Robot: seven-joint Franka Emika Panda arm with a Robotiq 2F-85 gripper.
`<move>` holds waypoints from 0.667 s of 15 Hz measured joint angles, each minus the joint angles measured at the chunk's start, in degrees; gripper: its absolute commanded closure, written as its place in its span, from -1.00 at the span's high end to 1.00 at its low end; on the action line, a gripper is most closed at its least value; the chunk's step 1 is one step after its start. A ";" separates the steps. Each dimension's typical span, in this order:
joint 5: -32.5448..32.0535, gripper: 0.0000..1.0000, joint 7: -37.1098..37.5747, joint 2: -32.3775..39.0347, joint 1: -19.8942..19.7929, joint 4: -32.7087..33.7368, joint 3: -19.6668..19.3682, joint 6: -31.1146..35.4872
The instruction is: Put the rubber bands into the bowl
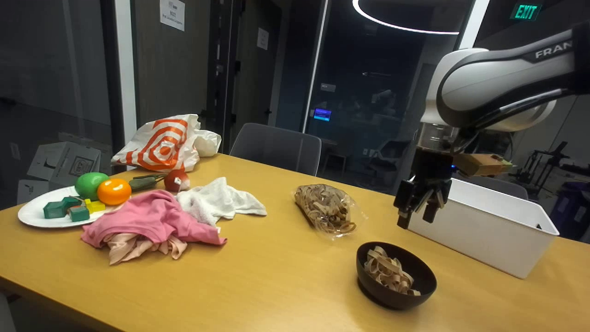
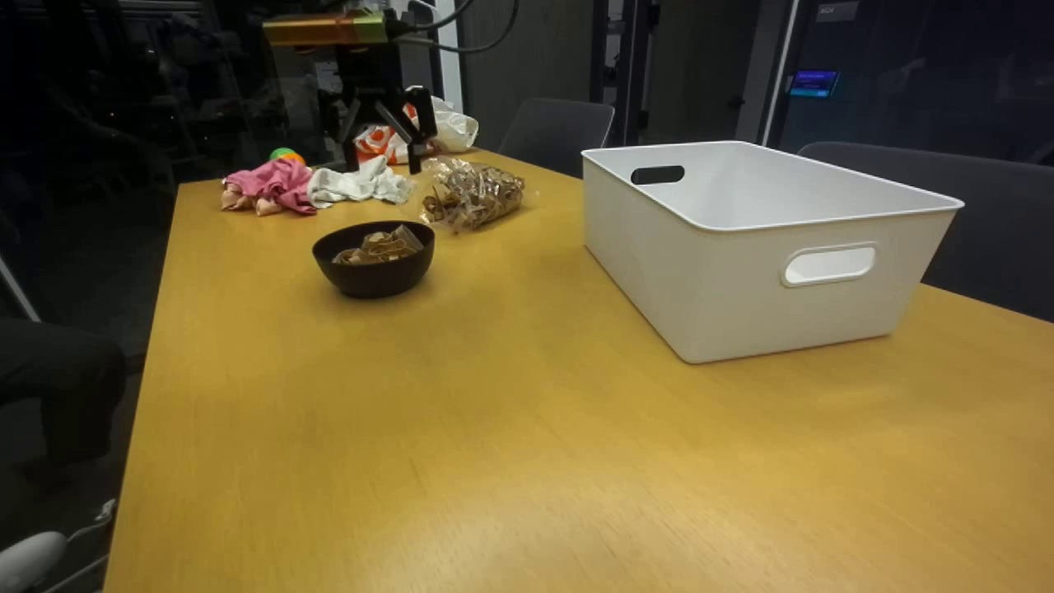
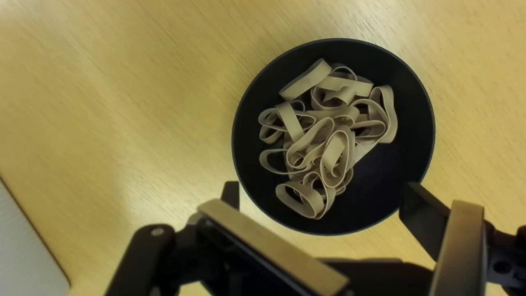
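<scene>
A workplace is indicated, an office or a lab; which of the two cannot be told. Tall glass walls are set behind a table, along which grey chairs are placed. Printed sheets are posted on dark doors, an EXIT sign is lit in green, and a small glowing screen is seen against the glass walls in both exterior views. The lab side is suggested by a robot arm at the table.

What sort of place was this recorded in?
Probably a meeting room in an office or university building. An exterior view shows a green EXIT sign, a printed paper notice and a small lit display in the background.
</scene>
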 measured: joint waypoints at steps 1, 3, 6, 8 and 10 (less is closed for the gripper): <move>0.95 1.00 -0.04 -0.95 -0.14 0.07 -0.09 -0.31; 3.76 1.00 -0.28 -2.66 -0.43 0.33 -0.31 -1.26; 5.59 1.00 -0.64 -3.54 -0.61 0.41 -0.59 -1.88; 5.57 1.00 -0.64 -3.07 -0.61 0.27 -0.58 -1.87; 5.57 1.00 -0.64 -2.84 -0.60 0.25 -0.57 -1.87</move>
